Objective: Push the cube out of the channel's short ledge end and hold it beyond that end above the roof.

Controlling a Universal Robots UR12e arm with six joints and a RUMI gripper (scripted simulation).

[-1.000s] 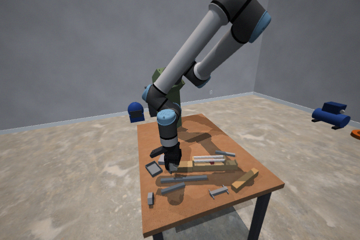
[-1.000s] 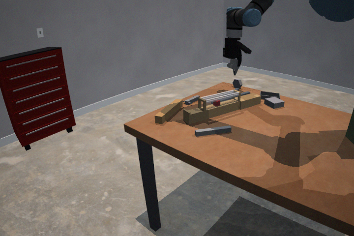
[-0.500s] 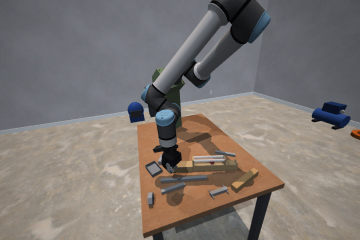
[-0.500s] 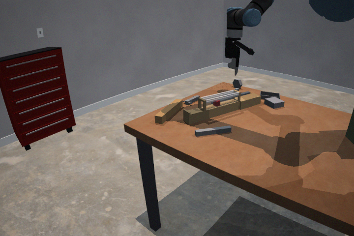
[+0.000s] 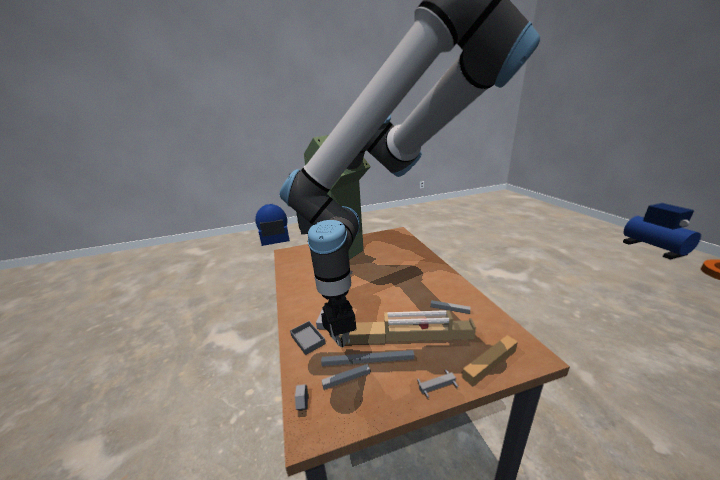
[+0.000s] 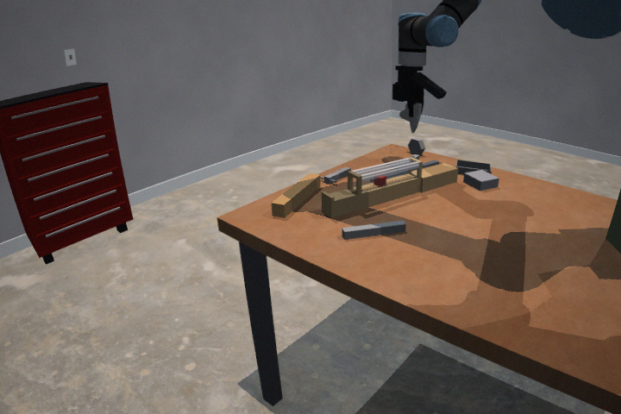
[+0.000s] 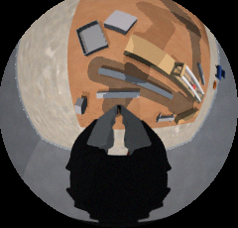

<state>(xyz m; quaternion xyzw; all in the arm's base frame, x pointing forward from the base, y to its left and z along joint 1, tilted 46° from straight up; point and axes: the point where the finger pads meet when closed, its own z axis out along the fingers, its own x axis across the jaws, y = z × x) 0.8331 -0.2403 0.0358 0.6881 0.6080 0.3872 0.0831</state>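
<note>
Gripper (image 6: 413,128) is hovering empty, fingers pressed together, above the table (image 6: 467,272); lacking a rod (image 5: 367,357), it is risking never moving the cube (image 6: 379,180).

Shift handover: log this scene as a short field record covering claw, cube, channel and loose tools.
claw: shut on nothing, raised above the table near one end of the channel
cube: red, inside the channel, under its roof rails
channel: wooden, lying on the table
long grey bar: flat on the table beside the channel, untouched
grey tray: on the table near the claw
</note>
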